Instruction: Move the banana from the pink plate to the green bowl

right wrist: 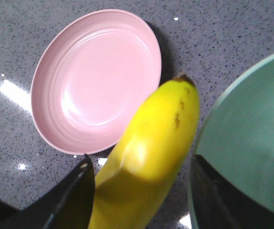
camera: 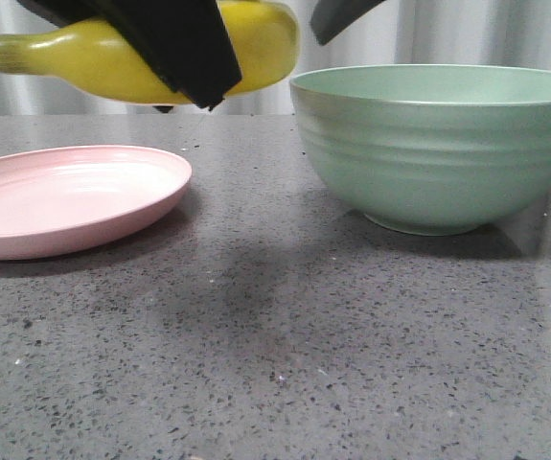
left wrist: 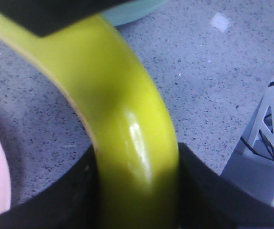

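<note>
The yellow banana (camera: pixel 93 57) hangs in the air above the gap between the pink plate (camera: pixel 64 196) and the green bowl (camera: pixel 438 153), stem end to the left. A black finger (camera: pixel 184 48) crosses its front. Another finger (camera: pixel 342 19) shows above the bowl's left rim. In the left wrist view my left gripper (left wrist: pixel 137 191) is shut tight on the banana (left wrist: pixel 127 109). In the right wrist view my right gripper (right wrist: pixel 141 191) stands open round the banana's (right wrist: pixel 160 129) dark-tipped end, with a gap on the bowl (right wrist: pixel 251 133) side. The plate (right wrist: pixel 98 76) is bare.
The grey speckled table (camera: pixel 275 364) runs from the front edge to a pale curtain (camera: pixel 486 34) behind. A white frame (left wrist: pixel 270 138) stands at the table's side in the left wrist view. The bowl is much taller than the plate.
</note>
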You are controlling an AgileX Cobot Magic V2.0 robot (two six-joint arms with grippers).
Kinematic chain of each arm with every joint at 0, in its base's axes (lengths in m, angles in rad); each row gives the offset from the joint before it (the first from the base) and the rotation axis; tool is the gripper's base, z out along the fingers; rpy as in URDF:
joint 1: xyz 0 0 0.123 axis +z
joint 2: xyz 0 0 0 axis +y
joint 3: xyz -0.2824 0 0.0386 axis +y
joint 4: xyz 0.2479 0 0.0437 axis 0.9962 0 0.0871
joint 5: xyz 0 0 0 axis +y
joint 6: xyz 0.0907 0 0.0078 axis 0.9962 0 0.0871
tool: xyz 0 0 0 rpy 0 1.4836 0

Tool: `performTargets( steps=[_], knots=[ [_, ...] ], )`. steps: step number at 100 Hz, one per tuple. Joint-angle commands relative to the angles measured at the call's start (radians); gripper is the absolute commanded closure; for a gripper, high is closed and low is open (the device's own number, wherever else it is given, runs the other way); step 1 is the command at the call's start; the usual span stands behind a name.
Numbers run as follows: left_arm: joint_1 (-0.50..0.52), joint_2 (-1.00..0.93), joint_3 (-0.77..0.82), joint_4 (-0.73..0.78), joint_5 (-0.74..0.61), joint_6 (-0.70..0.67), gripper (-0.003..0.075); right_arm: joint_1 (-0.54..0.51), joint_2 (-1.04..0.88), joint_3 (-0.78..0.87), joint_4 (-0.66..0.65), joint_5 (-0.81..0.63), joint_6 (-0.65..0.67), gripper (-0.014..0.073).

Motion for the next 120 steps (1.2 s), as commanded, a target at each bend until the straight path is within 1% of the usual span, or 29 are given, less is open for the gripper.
performTargets(
  steps=[1, 19, 65, 81, 101, 120],
  knots=[
    [-0.008, -0.038, -0.034, -0.043, -0.03, 0.002, 0.0741, 0.001, 0.001, -0.058, 0.04, -0.024, 0.001, 0.0223],
    [-0.008, -0.038, -0.034, -0.043, -0.03, 0.002, 0.0741, 0.001, 0.046, -0.098, 0.051, -0.003, 0.001, 0.0225],
    [-0.008, -0.038, -0.045, -0.043, -0.03, 0.004, 0.074, 0.001, 0.077, -0.098, 0.058, -0.015, 0.001, 0.0228],
    [-0.008, -0.038, -0.063, -0.043, -0.03, 0.014, 0.074, 0.001, 0.077, -0.098, 0.11, -0.025, 0.001, 0.0228],
    [-0.008, -0.038, -0.065, -0.077, -0.034, 0.03, 0.074, 0.001, 0.077, -0.098, 0.138, -0.033, 0.001, 0.0228],
    [-0.008, -0.038, -0.065, -0.077, -0.038, 0.03, 0.0739, 0.001, 0.077, -0.098, 0.141, -0.044, 0.001, 0.0236]
  ],
)
